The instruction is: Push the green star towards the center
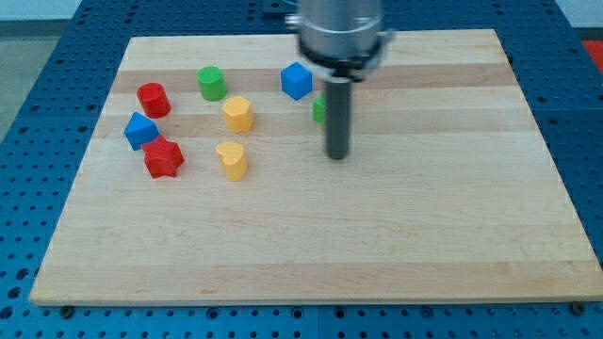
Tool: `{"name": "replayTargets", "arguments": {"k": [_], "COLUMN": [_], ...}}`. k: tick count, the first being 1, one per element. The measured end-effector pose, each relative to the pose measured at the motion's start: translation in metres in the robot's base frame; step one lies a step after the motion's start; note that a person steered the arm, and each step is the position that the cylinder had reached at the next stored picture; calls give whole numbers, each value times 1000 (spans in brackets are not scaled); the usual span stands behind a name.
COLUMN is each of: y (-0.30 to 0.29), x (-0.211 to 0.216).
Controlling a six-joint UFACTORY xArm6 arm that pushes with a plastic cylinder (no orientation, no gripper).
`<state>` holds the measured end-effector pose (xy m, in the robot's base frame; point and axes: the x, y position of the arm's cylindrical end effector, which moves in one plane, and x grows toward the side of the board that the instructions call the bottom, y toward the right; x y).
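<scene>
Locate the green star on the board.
The green star sits upper centre, mostly hidden behind the rod, right of the blue cube; my tip lies just below it.

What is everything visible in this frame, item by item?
Board: one, pale wood, on blue pegboard.
Red cylinder: one, far left.
Red star: one, left, below the blue blocks.
Blue blocks: two, left and top centre.
Green cylinder: one, upper left.
Yellow blocks: two, hexagon, heart below it.
Green star: one, mostly hidden behind the rod.
My tip: just below-right of the green star.
</scene>
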<state>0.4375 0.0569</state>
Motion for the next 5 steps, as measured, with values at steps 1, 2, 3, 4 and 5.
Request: {"name": "replayTargets", "arguments": {"k": [1,2,3,4,5], "y": [85,106,90,84,47], "x": [-17,-70,-108,-111,-111]}}
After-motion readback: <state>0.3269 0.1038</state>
